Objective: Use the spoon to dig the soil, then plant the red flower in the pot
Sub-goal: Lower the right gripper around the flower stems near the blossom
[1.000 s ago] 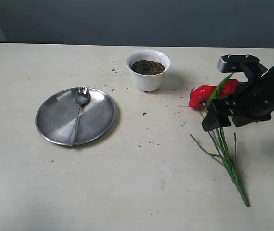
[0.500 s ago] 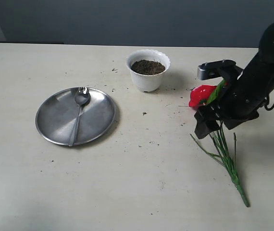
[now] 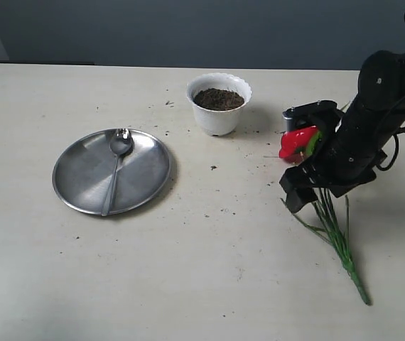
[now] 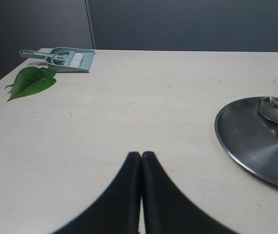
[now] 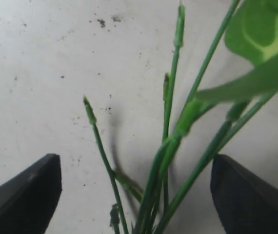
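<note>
Dark grey wall (image 3: pixel 188 28) backs a pale counter (image 3: pixel 209 284) flecked with dark crumbs. Toward the far edge, near its middle, the pot (image 3: pixel 217 124) stands upright, filled with the soil (image 3: pixel 218 99). Nearer the left edge sits a round steel plate (image 3: pixel 82 181) with the spoon (image 3: pixel 114 174) lying on it, bowl toward the far edge. By the right edge the red flower (image 3: pixel 296 140) lies flat, head toward the pot but well apart from it, bound stems pointing at the near edge. The right tool (image 5: pixel 136 195) hangs over the stems; only its wrist view shows the fingers (image 5: pixel 22 195) spread wide, green stems between them, unpinched. The left tool (image 4: pixel 141 157), outside the exterior view, has its fingers pressed together, tip to tip, above bare counter beside the plate. That wrist view alone shows a green leaf (image 4: pixel 30 82) and a dustpan with brush (image 4: pixel 66 58) at a far corner
</note>
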Tool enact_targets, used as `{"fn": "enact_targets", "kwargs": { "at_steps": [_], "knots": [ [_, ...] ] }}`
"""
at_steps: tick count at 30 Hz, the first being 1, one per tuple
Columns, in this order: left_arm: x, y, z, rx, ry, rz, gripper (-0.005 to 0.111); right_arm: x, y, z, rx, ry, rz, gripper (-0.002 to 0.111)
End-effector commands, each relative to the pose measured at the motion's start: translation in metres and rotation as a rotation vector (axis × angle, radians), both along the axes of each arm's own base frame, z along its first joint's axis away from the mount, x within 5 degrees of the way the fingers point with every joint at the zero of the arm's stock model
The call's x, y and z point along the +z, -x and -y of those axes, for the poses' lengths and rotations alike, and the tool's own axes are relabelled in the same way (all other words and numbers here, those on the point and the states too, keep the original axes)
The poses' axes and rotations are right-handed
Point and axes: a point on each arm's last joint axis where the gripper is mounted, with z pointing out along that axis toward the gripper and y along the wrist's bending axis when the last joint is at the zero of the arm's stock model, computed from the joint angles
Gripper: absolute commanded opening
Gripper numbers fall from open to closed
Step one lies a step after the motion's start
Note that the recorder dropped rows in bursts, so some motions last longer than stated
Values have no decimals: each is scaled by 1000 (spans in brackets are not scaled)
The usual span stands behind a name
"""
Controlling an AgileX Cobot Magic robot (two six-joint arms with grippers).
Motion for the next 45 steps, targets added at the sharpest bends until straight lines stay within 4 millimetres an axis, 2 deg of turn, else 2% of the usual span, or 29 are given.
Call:
{"fn": "enact_targets", "kwargs": {
  "at_steps": [1, 6, 13, 18, 39, 45],
  "knots": [
    [-1, 0, 0, 1, -10, 7, 0, 1, -2, -1, 1, -2, 22, 79],
    [-1, 0, 0, 1, -10, 7, 0, 1, -2, -1, 0, -3, 22, 79],
    [-1, 0, 0, 1, -18, 5, 0, 1, 6, -18, 89, 22, 51, 78],
    [-1, 0, 0, 2, -19, 4, 0, 1, 6, -19, 75, 52, 61, 78],
    [-1, 0, 0, 2, -19, 4, 0, -34, 6, -18, 77, 108, -39, 78],
    [-1, 0, 0, 2, -19, 4, 0, -37, 6, -18, 79, 112, -45, 72]
  ]
}}
